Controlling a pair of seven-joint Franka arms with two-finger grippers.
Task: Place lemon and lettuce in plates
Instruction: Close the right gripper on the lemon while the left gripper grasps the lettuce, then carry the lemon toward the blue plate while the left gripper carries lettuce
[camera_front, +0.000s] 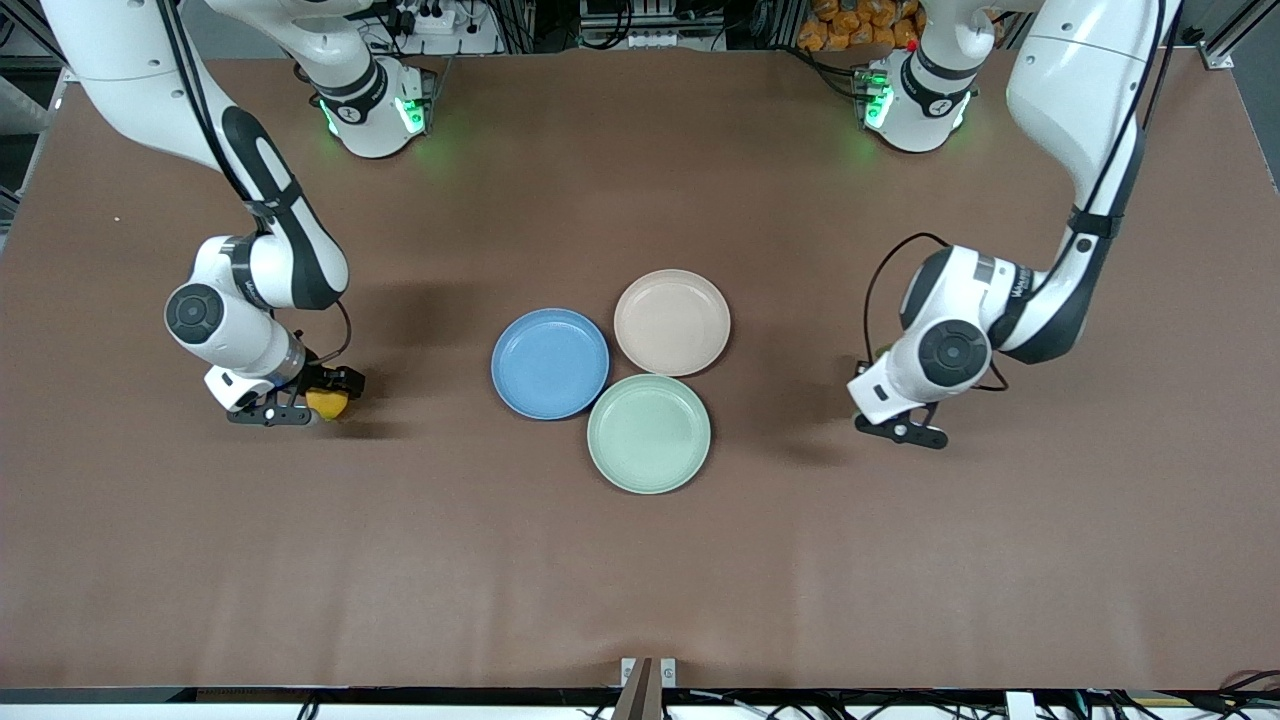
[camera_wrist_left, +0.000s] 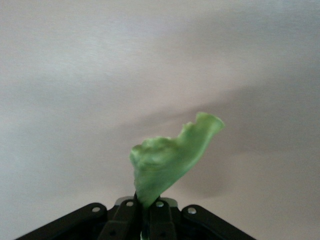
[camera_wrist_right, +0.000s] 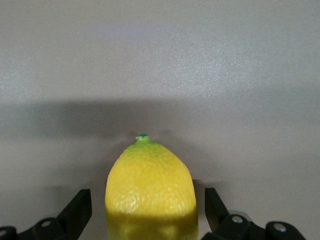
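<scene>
Lemon (camera_wrist_right: 149, 192), small, oval, bright yellow and dimpled, sits between the parted fingers (camera_wrist_right: 76, 209) of the right gripper (camera_front: 318, 397), low at the right arm's end of the brown table (camera_front: 640, 560); whether the fingers touch it I cannot tell. The ruffled green lettuce leaf (camera_wrist_left: 167, 160) hangs pinched in the left gripper (camera_wrist_left: 145, 210), clenched on its end, above the table toward the left arm's end. Mid-table lie the round blue plate (camera_front: 550, 363), the beige-pink plate (camera_front: 672, 322) and a mint-green plate (camera_front: 649, 433), touching one another.
</scene>
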